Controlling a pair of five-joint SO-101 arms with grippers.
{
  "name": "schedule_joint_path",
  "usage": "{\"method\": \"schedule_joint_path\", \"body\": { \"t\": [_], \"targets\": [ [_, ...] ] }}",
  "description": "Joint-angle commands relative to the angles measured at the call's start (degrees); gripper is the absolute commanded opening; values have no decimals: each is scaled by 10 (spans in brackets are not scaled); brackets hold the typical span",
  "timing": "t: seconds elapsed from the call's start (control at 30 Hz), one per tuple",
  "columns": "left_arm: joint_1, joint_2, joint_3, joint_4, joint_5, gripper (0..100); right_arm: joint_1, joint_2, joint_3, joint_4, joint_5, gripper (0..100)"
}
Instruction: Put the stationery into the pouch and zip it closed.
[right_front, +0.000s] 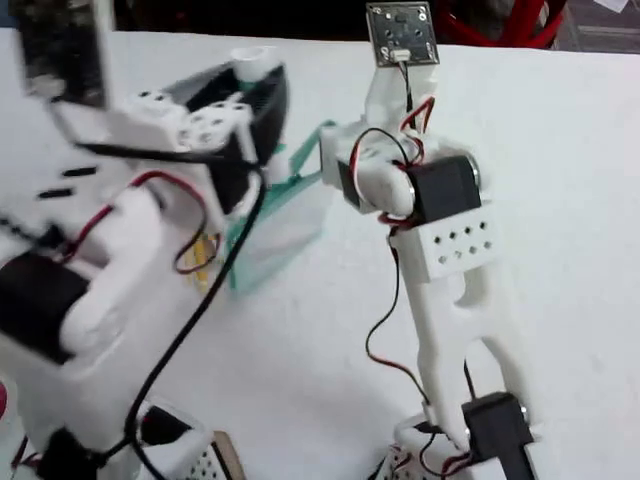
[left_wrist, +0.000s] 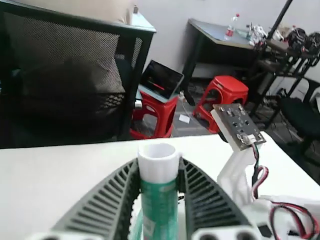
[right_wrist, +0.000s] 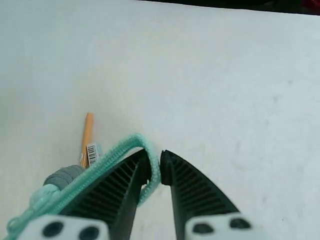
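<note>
Two arms stand over a white table (right_front: 570, 140). The left gripper (left_wrist: 159, 161) belongs to the arm at the left of the high view. Its black ribbed jaws are clamped on a tube (left_wrist: 157, 200), green in the body with a white cap. The tube stands lengthwise between the jaws, and its cap pokes out just past the fingertips. In the high view that tube is held up off the table, near the far end of the pouch (right_front: 283, 225).

The pouch lies on the table between the two arms. It is clear-sided with a mint-green edge and is partly hidden under the left arm. The right gripper (right_wrist: 155, 156) is at the pouch's far corner, with its jaws nearly together, pinching the pouch by that green edge. In the right wrist view the edge loops up out of the jaws and runs back along one finger.

An orange pencil (right_wrist: 88, 131) with a small barcode label lies flat, just beside the green edge. I cannot tell whether it is inside the pouch or next to it. A grey lump (right_wrist: 62, 176) sits against the edge nearer the wrist, and what it is I cannot make out.

Past the tube's cap, the left wrist view takes in the right arm's camera board (left_wrist: 239, 126). Beyond the table are a black mesh chair (left_wrist: 65, 85) and two red stools (left_wrist: 225, 95).
</note>
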Motion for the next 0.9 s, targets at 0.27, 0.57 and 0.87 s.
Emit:
{"method": "schedule_joint_path", "body": {
  "t": [0.27, 0.57, 0.87],
  "targets": [
    [22, 53, 33, -38, 56, 24, 0, -27, 35, -25, 6, 18],
    [-13, -76, 270, -162, 62, 24, 30, -26, 35, -25, 3, 18],
    [40, -334, 734, -673, -81, 27, 29, -26, 45, -24, 3, 18]
  ]
}}
